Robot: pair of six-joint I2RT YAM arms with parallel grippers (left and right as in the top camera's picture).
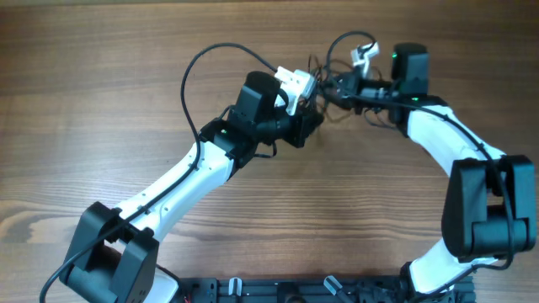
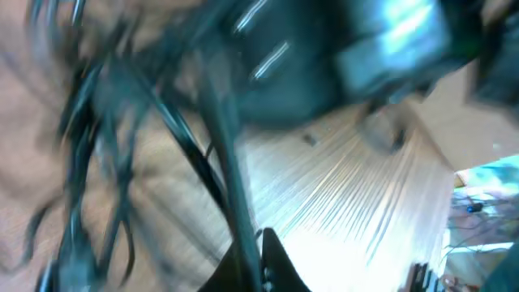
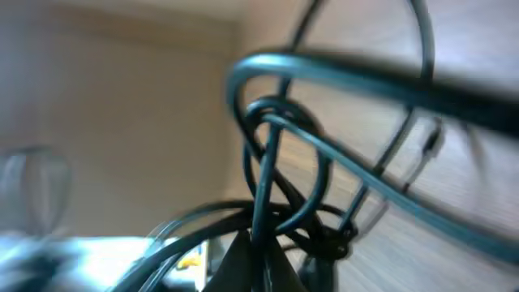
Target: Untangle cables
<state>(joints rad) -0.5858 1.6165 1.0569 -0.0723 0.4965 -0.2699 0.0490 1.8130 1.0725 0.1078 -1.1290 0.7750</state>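
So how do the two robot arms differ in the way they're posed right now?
The left arm stretches almost straight, running diagonally from its base toward the middle. The right arm bends sharply, going up and then hooking back sideways. A big black cord loop arcs out beside the left arm, and nothing that large shows by the right arm. Both arms meet tip to tip at the tangle of thin cables.

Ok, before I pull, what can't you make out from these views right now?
1. Overhead: the knot in the cables is too small to trace and lies partly under the left gripper and right gripper.
2. Left wrist: motion blur smears everything; jaw state unreadable.
3. Right wrist: the fingers are cut off by the bottom edge; whether they pinch a cable is unclear.
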